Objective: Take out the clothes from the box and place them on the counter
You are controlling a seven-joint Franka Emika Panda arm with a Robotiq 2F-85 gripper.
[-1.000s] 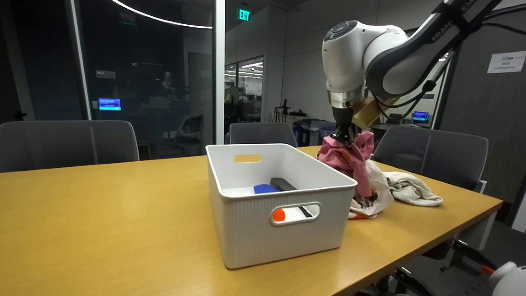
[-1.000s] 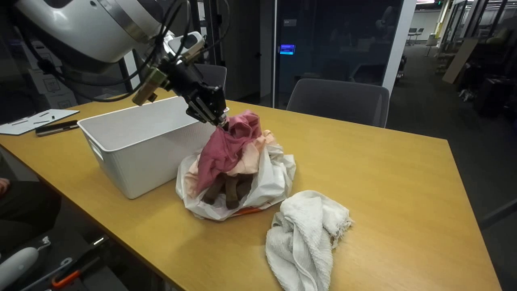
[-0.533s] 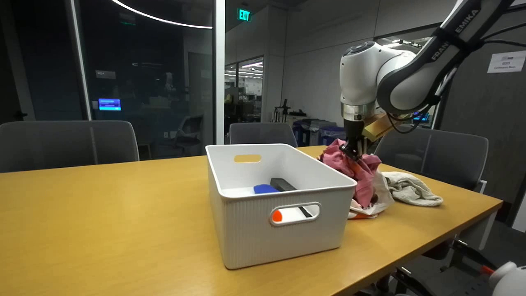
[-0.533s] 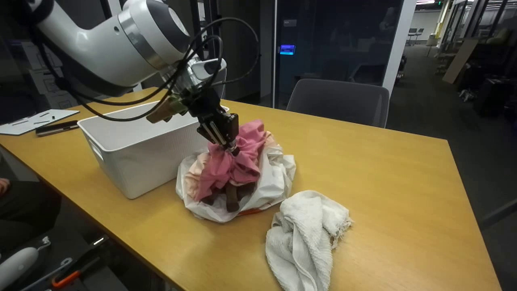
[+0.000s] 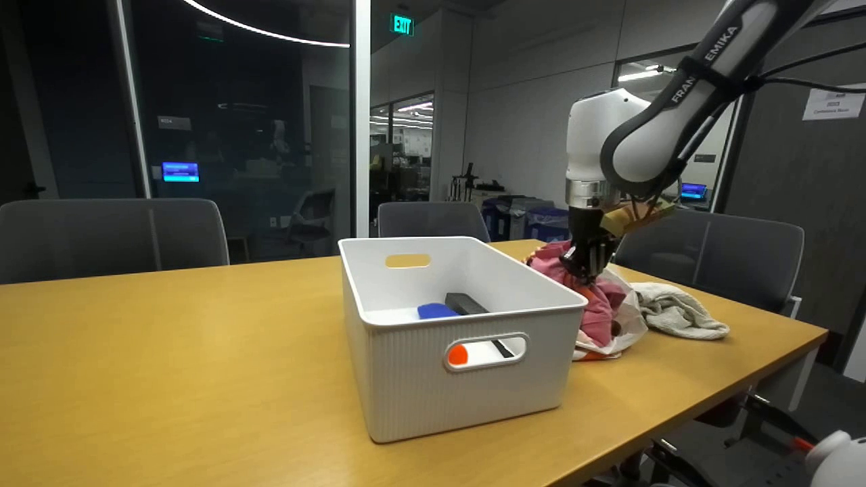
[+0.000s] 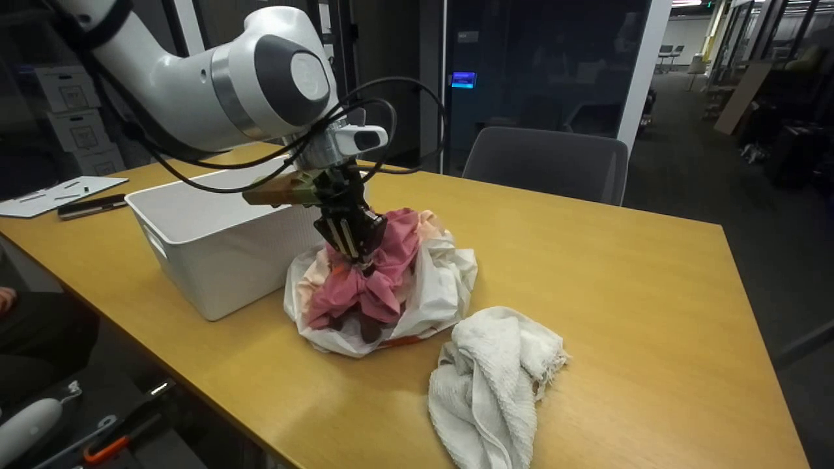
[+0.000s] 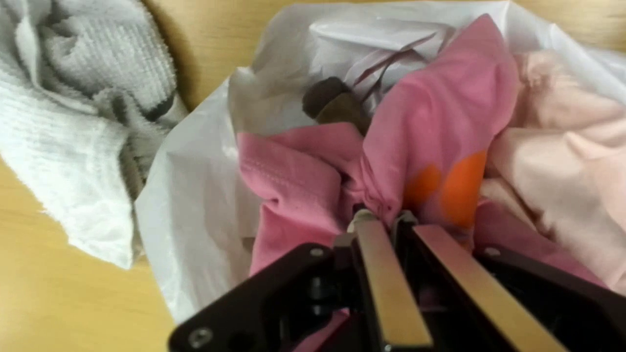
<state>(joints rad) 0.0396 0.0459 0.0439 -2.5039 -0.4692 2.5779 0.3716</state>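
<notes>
- Two words read clearly for you: green "EXIT" on the sign (image 5: 402, 25) and "EMIKA" on your arm (image 5: 720, 44).
- Your fingers (image 7: 374, 244) are pinched together on the pink garment (image 7: 440, 107), soft, creased and orange-patched.
- It bunches over peach cloth (image 7: 552, 176) and brown cloth (image 7: 342, 105) in a crinkled white bag (image 7: 195, 205) on the desk (image 6: 586, 260).
- Nubby white cloth (image 6: 495, 384) rests beside the bag.
- Your ribbed white box (image 5: 467, 402), nearby, holds a blue item (image 5: 436, 310).
</notes>
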